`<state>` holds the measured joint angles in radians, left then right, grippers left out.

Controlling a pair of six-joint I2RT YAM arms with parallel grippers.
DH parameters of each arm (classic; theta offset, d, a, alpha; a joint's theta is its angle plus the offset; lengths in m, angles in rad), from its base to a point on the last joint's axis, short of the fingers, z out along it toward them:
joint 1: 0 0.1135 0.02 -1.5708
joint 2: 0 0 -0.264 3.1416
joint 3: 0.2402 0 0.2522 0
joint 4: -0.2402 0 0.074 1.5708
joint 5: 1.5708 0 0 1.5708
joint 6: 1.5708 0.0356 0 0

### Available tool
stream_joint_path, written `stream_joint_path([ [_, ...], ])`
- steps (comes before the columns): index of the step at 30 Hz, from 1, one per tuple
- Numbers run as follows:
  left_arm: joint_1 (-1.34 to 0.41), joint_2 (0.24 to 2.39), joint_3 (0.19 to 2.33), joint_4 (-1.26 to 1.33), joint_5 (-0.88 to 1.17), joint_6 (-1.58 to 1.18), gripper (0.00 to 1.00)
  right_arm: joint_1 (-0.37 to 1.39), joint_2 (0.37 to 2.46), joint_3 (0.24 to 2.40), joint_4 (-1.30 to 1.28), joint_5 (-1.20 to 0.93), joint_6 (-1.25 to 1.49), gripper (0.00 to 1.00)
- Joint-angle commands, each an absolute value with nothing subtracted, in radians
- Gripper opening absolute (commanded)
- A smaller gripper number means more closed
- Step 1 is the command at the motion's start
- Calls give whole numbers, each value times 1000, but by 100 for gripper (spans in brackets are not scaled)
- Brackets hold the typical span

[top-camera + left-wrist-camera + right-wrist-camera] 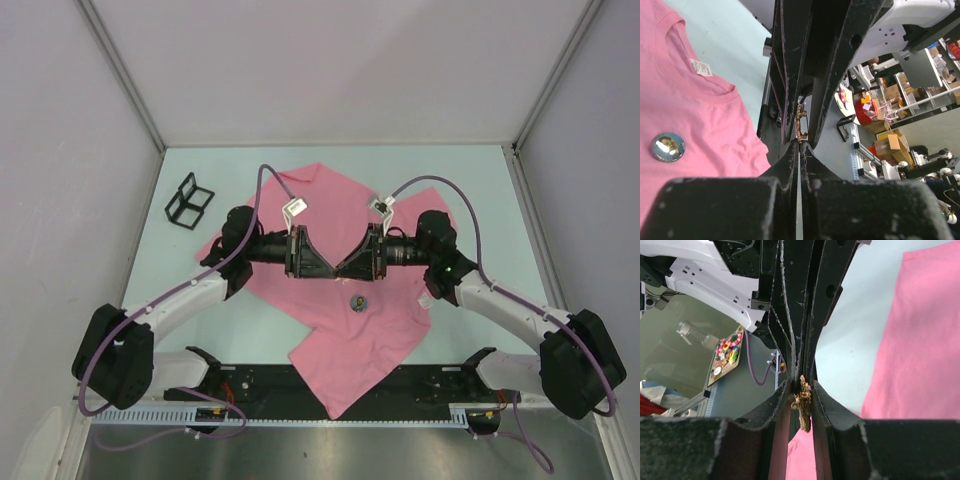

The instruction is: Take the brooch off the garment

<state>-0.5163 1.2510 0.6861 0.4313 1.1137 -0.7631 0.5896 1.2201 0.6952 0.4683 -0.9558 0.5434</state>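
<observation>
The left gripper (800, 144) is seen clenched, its two fingers pressed flat together. The near end of a small gold brooch (802, 404) is caught at their very tips. The right gripper (801, 388) is met tip to tip with the left, and its fingers are closed around the same brooch, with a pad laid against each side of it. The brooch is thus held between both claws, in the air above the garment and clear of the cloth. Its finer shape cannot be made out.

Below the joined tips the pink T-shirt (335, 345) is spread on the pale green table (470, 190), lying crumpled and skewed, with one corner drawn down towards the arms' bases. Its neckline and a small white label (701, 67) inside the collar are shown in the left wrist view. A round shiny badge (358, 301) is seen on the cloth just in front of the meeting point of the claws, apart from them and flat on the shirt.

At the far left of the table a small black wire frame (188, 200) is stood, open-sided and box-like. It is set just beside the shirt's far left edge and well apart from both claws.
</observation>
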Motion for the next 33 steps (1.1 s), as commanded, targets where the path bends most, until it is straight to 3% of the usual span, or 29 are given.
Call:
stream_joint_path([
  [1,-535,1220,686,572,1152,-816,0,632,1189,718,463,-816,491,25],
  [7,-534,1212,669,574,1150,-818,0,643,1177,704,514,-773,535,27],
  [8,-534,1212,667,572,1149,-816,0,634,1178,706,520,-773,576,34],
  [9,-534,1209,667,559,1147,-810,0,627,1177,706,532,-788,597,54],
  [10,-534,1209,669,551,1144,-805,0,618,1174,701,535,-792,621,59],
  [16,-534,1215,666,526,1131,-787,0,548,1121,693,546,-856,735,70],
  [20,-535,1223,670,528,1126,-787,0,541,1091,693,470,-885,674,69],
  [28,-535,1221,670,537,1129,-798,1,542,1095,661,477,-940,650,46],
  [33,-534,1219,672,538,1134,-801,0,543,1114,655,491,-957,638,46],
])
